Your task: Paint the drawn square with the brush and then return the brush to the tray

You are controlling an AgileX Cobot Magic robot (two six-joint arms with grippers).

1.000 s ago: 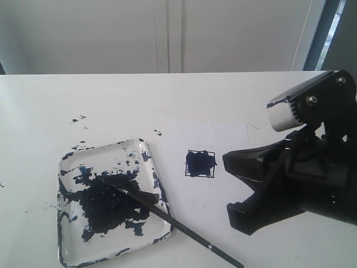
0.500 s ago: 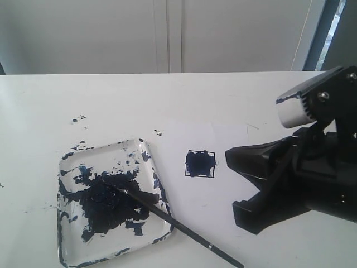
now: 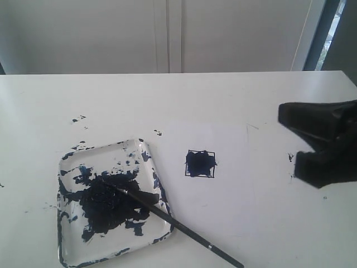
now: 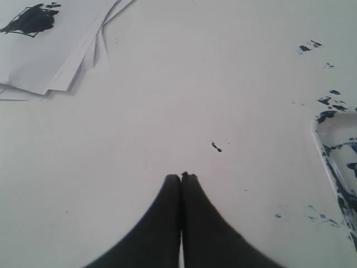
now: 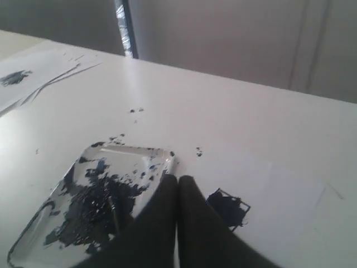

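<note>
The drawn square (image 3: 200, 163) sits on a white sheet right of the tray, its inside smeared dark blue; it also shows in the right wrist view (image 5: 227, 207). The tray (image 3: 72, 245), blotched with dark paint, lies at the front left. The brush (image 3: 184, 229) rests with its bristles in the tray's paint and its handle over the rim, pointing to the front right. Nothing holds it. My right gripper (image 3: 290, 139) hovers at the right edge, well clear of the square, and its fingers (image 5: 177, 178) are pressed together and empty. My left gripper (image 4: 181, 176) is shut above bare table.
Dark paint specks (image 3: 78, 119) dot the table behind the tray. In the left wrist view a stack of paper sheets (image 4: 61, 61) carries another dark blotch, and the tray's rim (image 4: 326, 151) shows at the side. A wall stands behind the table.
My right gripper has drawn back to the right, away from the square and brush, and most of the arm has left the exterior view. Brush, tray and square have not moved.
</note>
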